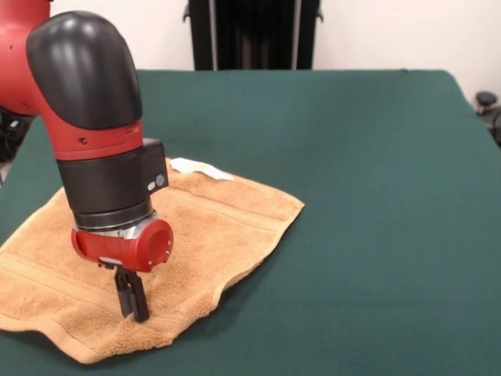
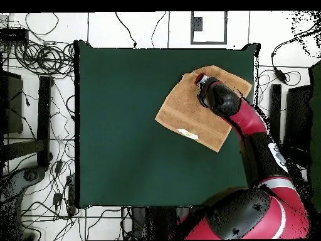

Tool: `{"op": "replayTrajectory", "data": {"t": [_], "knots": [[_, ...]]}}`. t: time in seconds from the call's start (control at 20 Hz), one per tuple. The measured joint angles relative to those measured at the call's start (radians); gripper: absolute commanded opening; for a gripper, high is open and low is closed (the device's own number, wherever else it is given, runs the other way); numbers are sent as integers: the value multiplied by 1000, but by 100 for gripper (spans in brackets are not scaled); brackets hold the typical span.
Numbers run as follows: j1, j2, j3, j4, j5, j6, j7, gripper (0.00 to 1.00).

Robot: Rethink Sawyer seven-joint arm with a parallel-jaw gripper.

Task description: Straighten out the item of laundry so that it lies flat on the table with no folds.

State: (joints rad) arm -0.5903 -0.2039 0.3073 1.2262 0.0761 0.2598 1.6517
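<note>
The tan-orange towel lies on the green table at the near left, mostly spread out, with its white tag at the far edge. Its near right edge curls up slightly. My gripper points down at a tilt, fingers together, with the tips touching the towel close to its near edge. I cannot tell whether cloth is pinched between them. In the overhead view the towel lies toward the table's upper right, the tag is on its lower edge, and the gripper is over its upper part.
The arm's black and red wrist hides part of the towel's left side. The towel's near left corner stops short of the table's front edge. Cables and stands lie on the floor around the table.
</note>
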Motion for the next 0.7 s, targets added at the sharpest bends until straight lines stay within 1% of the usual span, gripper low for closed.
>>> {"op": "replayTrajectory", "data": {"t": [0.35,0.7], "knots": [[65,-16,-70,14,31,0,0,0],[108,-25,-118,18,36,1,0,0]]}}
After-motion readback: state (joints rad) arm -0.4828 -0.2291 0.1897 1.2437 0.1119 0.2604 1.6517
